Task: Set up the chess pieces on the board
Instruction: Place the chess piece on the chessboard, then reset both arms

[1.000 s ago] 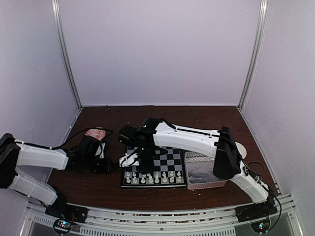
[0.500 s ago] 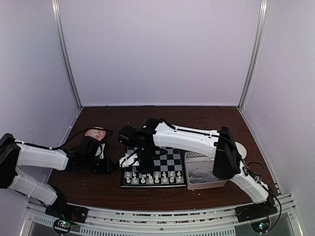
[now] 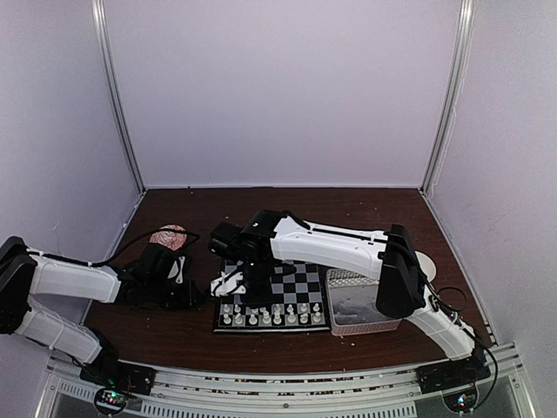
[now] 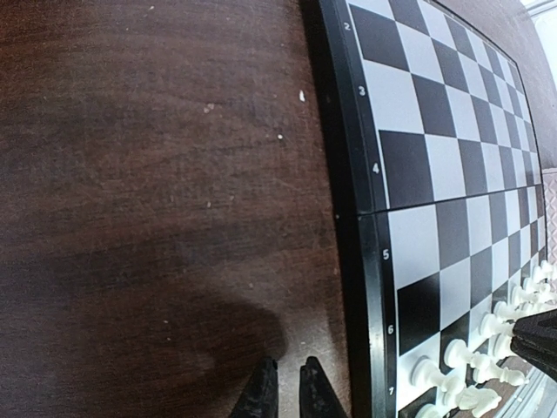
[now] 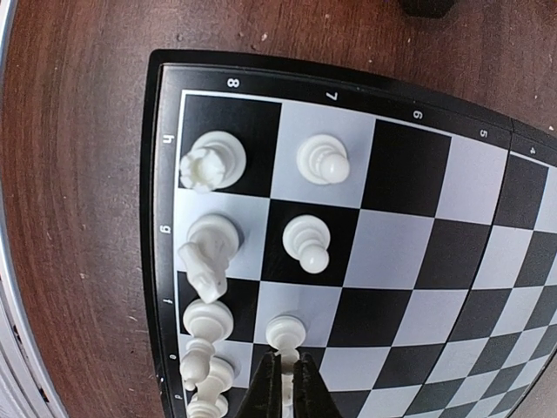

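My right claw [image 5: 281, 383] hangs over the board [image 5: 405, 161], fingers drawn together. A white pawn [image 5: 285, 333] stands right at their tips, in the second row from the board's edge; I can't tell whether it's pinched. My left claw [image 4: 287, 394], all but closed on nothing, hovers over the table [image 4: 157, 174] just beside the board.

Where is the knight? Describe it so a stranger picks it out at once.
In the right wrist view, find the board corner marked 8 and h. Along that edge, the notched rook stands in the corner; next to it is the knight, the only horse-headed piece in view.
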You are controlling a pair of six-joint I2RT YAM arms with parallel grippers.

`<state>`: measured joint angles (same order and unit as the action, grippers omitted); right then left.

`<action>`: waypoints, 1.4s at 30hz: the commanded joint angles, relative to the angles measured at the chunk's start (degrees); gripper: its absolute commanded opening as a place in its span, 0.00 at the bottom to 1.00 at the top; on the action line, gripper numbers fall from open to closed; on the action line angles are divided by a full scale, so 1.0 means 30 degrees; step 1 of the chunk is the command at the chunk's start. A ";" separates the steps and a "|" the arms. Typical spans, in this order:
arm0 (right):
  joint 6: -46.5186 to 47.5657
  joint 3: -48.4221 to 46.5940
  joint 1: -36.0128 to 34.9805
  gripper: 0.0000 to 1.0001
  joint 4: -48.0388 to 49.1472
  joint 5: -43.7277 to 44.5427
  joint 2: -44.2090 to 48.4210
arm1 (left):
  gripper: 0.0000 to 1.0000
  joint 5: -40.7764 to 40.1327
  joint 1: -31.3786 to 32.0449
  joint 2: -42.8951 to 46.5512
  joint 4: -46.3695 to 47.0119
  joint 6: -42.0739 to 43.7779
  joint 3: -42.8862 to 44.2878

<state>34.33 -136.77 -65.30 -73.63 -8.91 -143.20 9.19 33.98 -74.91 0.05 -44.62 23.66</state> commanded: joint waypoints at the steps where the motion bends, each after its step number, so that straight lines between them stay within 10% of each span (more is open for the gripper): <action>1: -0.0161 -0.0138 -0.0229 0.04 0.0438 -0.0040 -0.0506 | 0.10 -0.0014 0.0085 0.0128 0.0816 -0.0159 -0.0181; 16: -0.0279 -0.0677 -0.0259 0.03 0.0455 0.0817 -0.0775 | 0.10 -0.0091 0.0090 0.0335 0.0635 -0.0242 -0.0182; 28: -0.0557 0.0790 -0.0137 0.38 0.1978 0.1171 0.5482 | 0.27 -0.3630 0.0087 0.5452 -0.4926 0.3569 0.3442; 34: -0.1630 0.2323 0.1090 0.44 0.2688 0.1440 0.8918 | 0.46 -0.4663 0.0067 0.5788 -0.6440 0.9406 0.7631; 35: -0.2020 0.3359 0.1728 0.48 0.3272 0.1320 0.9980 | 0.54 -0.5084 0.0059 0.5490 -0.6812 1.0363 0.8518; 36: -0.2460 0.4521 0.2474 0.55 0.4199 0.1302 1.1153 | 0.90 -0.5707 0.0048 0.5160 -0.7188 1.1168 0.9387; 37: -0.2966 0.6014 0.3377 0.66 0.5245 0.1303 1.2314 | 0.97 -0.6430 0.0017 0.4807 -0.7484 1.1766 1.0261; 38: -0.3399 0.7486 0.4302 0.95 0.6207 0.1512 1.3506 | 0.98 -0.7198 0.0006 0.4503 -0.7638 1.2398 1.0997; 42: -0.4757 1.2511 0.8284 1.00 0.9820 0.3218 1.7722 | 0.98 -0.9618 -0.0278 0.3816 -0.6421 1.3684 1.2117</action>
<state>25.80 -109.95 -49.95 -55.07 -4.78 -99.02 -10.92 33.89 -61.95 -20.16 -12.34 57.80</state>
